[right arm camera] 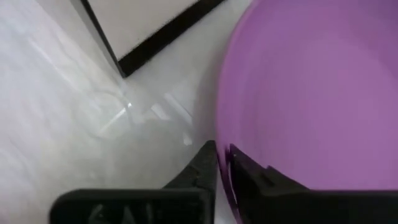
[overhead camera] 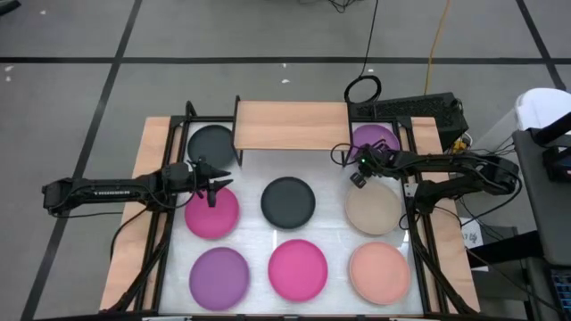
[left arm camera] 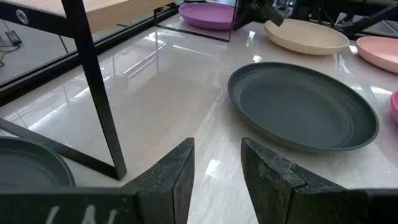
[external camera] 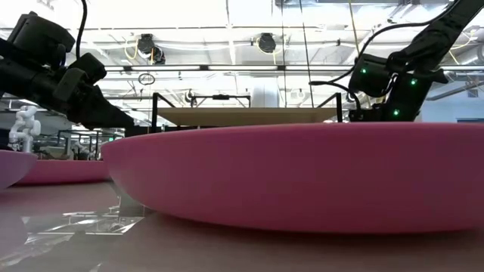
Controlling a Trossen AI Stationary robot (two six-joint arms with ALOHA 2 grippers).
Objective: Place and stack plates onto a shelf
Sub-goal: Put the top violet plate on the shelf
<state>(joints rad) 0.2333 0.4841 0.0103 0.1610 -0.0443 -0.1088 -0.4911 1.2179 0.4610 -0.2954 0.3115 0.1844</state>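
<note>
Right gripper has its jaws pinched nearly together on the rim of the purple plate; the rim sits right between the jaw tips, and the plate body spreads out ahead of them and to one side. That plate lies on the bench just beside the shelf, whose black leg shows just past the jaws.

Step in hand looks like lifting this plate onto the shelf. The grip is at the very edge, so the plate will likely droop: lift slowly, keep it level, clear the shelf edge before moving over, and avoid dragging the rim on the beige plate nearby.

Left gripper waits with its jaws part open and nothing between them, over the pink plate; a dark grey plate lies ahead of them. The shelf top looks bare, no stack yet.
</note>
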